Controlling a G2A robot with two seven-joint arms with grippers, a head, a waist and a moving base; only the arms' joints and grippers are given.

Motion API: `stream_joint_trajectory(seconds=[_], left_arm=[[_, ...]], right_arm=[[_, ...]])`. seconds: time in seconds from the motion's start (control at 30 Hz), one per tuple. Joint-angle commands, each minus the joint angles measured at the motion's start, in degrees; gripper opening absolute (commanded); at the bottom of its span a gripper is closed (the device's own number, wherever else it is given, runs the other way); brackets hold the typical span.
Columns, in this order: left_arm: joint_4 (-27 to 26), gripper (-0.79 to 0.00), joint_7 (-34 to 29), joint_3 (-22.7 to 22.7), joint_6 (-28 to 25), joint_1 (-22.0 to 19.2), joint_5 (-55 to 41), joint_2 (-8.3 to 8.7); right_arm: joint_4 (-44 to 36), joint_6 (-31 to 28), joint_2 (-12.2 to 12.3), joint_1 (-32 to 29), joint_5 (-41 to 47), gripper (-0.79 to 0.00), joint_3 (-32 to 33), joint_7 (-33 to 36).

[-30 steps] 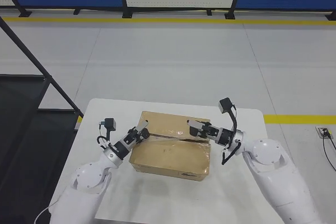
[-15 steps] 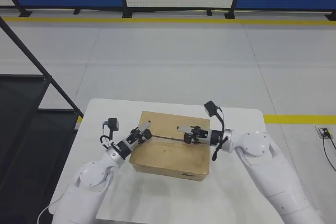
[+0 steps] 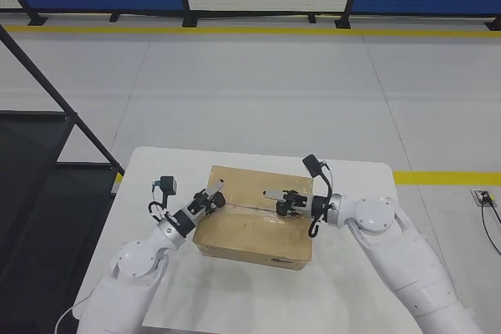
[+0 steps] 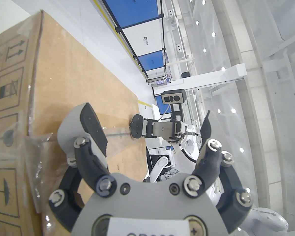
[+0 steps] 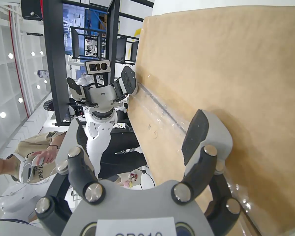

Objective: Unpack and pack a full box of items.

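A closed brown cardboard box (image 3: 250,230) sits mid-table, with clear tape along its top seam (image 5: 159,109). My left gripper (image 3: 210,200) is at the box's left end, open. One pad (image 4: 92,126) rests on the box top (image 4: 64,74) by the seam, and the other finger (image 4: 206,128) stands in the air. My right gripper (image 3: 275,199) is over the middle of the top, open, one finger (image 5: 201,133) lying on the cardboard (image 5: 223,62) beside the tape. The two grippers face each other along the seam. The contents are hidden.
The white table (image 3: 150,175) has bare surface on both sides of the box and in front of it. A black metal frame (image 3: 33,167) stands off the table's left. Grey floor with a yellow line (image 3: 451,177) lies beyond.
My right gripper has moved left along the seam toward the box's middle and dropped lower onto the top. The left gripper has hardly shifted.
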Motion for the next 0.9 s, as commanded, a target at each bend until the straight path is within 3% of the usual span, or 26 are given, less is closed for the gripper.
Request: stream_joint_trajectory(seconds=[0.0, 0.37, 0.87], left_arm=[[-0.2, 0.0, -0.1, -0.2, 0.0, 0.2, 0.1, 0.04], [-1.7, 0.0, 1.1, -3.6, -0.7, 3.0, -0.9, 0.52], [-4.9, 0.0, 2.3, -9.5, -1.9, 8.9, -3.3, 1.41]], right_arm=[[-0.2, -0.3, 0.0, -0.2, 0.3, 0.0, 0.0, 0.1], [1.6, -0.7, -2.0, 1.9, 3.0, 0.0, -4.1, -1.7], [11.8, -1.9, -8.6, 10.0, 8.9, 0.0, -14.6, -5.8]])
